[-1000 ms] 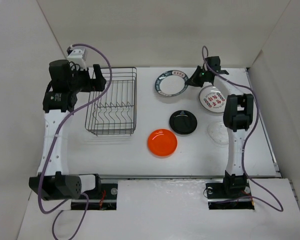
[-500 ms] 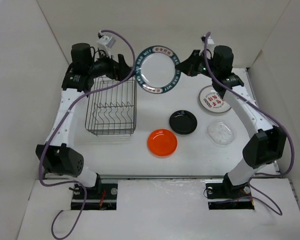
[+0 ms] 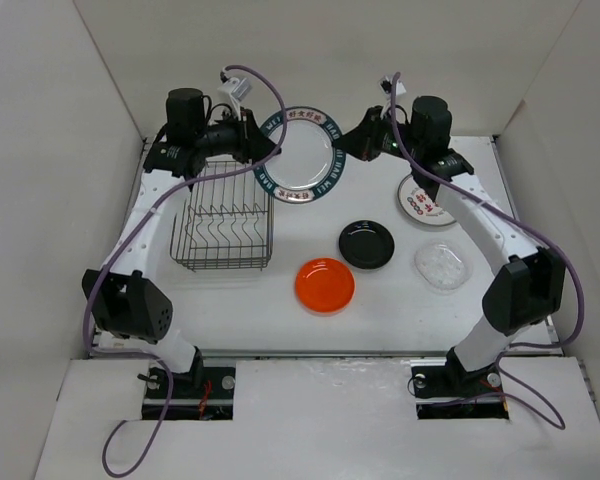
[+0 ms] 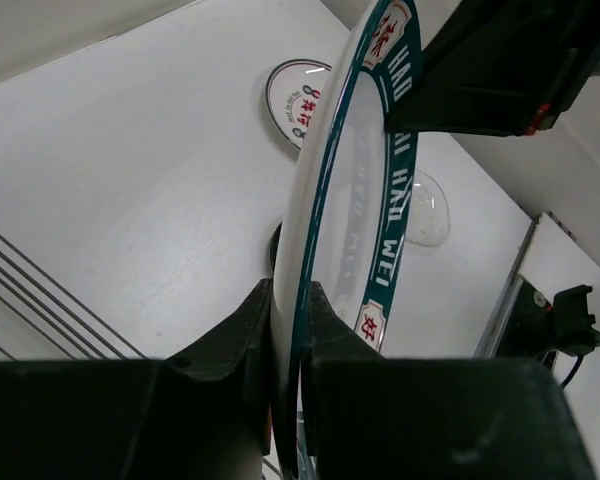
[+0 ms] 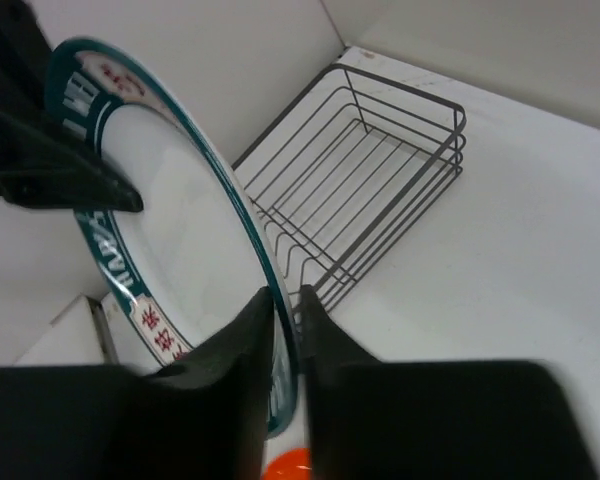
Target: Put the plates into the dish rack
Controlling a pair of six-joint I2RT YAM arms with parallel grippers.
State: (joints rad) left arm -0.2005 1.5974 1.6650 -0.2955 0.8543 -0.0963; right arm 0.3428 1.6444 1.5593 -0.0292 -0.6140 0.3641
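The white plate with the dark patterned rim (image 3: 300, 155) hangs in the air between my two hands, tilted up towards the top camera. It is just past the far right corner of the dish rack (image 3: 223, 215), not inside it. My left hand (image 3: 259, 150) is clamped on its left rim, and in my left wrist view the fingers (image 4: 225, 350) pinch that edge. My right hand (image 3: 353, 143) is closed on the opposite rim. My right wrist view shows most of the plate.

The orange plate (image 3: 325, 284), the black plate (image 3: 367, 243) and the clear plate (image 3: 441, 267) lie flat on the tabletop (image 3: 230, 300). The clear one is faint against the white, so its rim is probably wider than I can trace. My right arm covers part of the white plate with red marks (image 3: 425, 200).
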